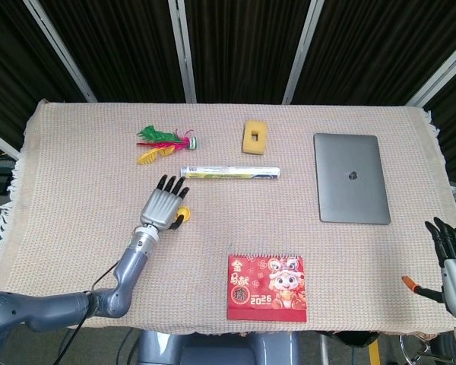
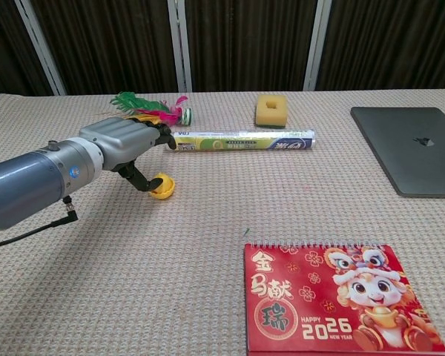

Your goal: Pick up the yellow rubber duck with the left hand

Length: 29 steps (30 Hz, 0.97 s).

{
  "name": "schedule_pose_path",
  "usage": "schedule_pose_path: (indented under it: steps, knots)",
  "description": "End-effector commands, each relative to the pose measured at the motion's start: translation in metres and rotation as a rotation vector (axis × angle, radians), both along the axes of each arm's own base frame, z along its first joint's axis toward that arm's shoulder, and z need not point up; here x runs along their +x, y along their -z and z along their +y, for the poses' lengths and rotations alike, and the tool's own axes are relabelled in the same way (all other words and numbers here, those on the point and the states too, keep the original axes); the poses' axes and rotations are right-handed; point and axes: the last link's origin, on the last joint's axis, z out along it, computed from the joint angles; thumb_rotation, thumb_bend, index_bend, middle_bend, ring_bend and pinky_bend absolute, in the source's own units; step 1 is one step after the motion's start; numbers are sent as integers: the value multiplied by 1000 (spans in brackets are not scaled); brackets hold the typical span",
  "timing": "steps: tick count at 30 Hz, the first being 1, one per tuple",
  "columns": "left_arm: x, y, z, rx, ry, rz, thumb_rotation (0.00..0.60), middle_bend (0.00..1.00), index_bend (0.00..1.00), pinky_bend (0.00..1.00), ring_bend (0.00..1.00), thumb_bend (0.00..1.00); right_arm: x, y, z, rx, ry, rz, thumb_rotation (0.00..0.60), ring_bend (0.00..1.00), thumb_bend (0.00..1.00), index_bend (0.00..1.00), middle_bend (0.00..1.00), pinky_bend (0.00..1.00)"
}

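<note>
The yellow rubber duck (image 2: 162,185) lies on the cloth just in front of the long tube, looking tipped over. In the head view only a bit of the duck (image 1: 183,214) peeks out from beside my left hand (image 1: 161,205). My left hand (image 2: 124,141) hovers to the left of it with fingers stretched forward past the duck. The thumb (image 2: 139,180) reaches down beside the duck and touches its left side. Nothing is gripped. My right hand (image 1: 452,258) hovers at the table's near right corner, fingers spread and empty.
A yellow-green tube (image 1: 229,173) lies just beyond the duck. A feather shuttlecock (image 1: 164,142), a yellow sponge (image 1: 254,137) and a grey laptop (image 1: 350,177) sit farther back. A red calendar (image 1: 267,287) lies near the front edge.
</note>
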Motion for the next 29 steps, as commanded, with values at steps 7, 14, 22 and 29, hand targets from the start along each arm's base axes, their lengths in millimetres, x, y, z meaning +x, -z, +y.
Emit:
schedule_pose_path:
  steps: [7, 14, 22, 29]
  knots:
    - [-18, -49, -18, 102, -43, -145, 469, 0, 89, 0, 0, 237, -4, 1, 1, 19, 24, 15, 600, 0, 0, 37, 0, 0]
    - [-74, -102, -65, 186, -81, -182, 472, 0, 0, 0, 0, 0, -3, 3, 1, 40, 43, 26, 600, 0, 0, 28, 0, 0]
    - [-109, -148, -114, 221, -69, -176, 475, 0, 0, 0, 0, 14, 1, 7, 0, 41, 42, 48, 600, 0, 0, 21, 0, 0]
    - [-126, -159, -132, 201, -96, -128, 600, 0, 0, 0, 0, 116, 1, 8, 0, 36, 45, 50, 600, 0, 0, 21, 0, 0]
